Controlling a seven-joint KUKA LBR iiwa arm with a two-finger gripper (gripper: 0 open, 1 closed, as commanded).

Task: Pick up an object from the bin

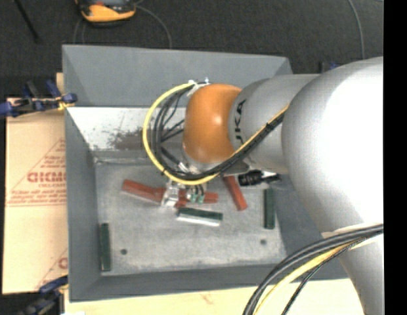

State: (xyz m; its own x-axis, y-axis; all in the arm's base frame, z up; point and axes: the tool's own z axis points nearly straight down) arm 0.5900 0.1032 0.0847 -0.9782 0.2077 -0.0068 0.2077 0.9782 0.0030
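My gripper is low in the middle of the bin, just under the arm's wrist. A reddish-brown flat stick lies right beside it on the left, its right end reaching the gripper. Just below the gripper lies a short silver and dark green bar. A second reddish-brown stick lies to the right, partly under the arm.
A dark green stick lies upright in the picture near the right wall, another dark green stick by the left wall. A black pen-like thing peeks out under the arm. The arm covers the bin's right rear part.
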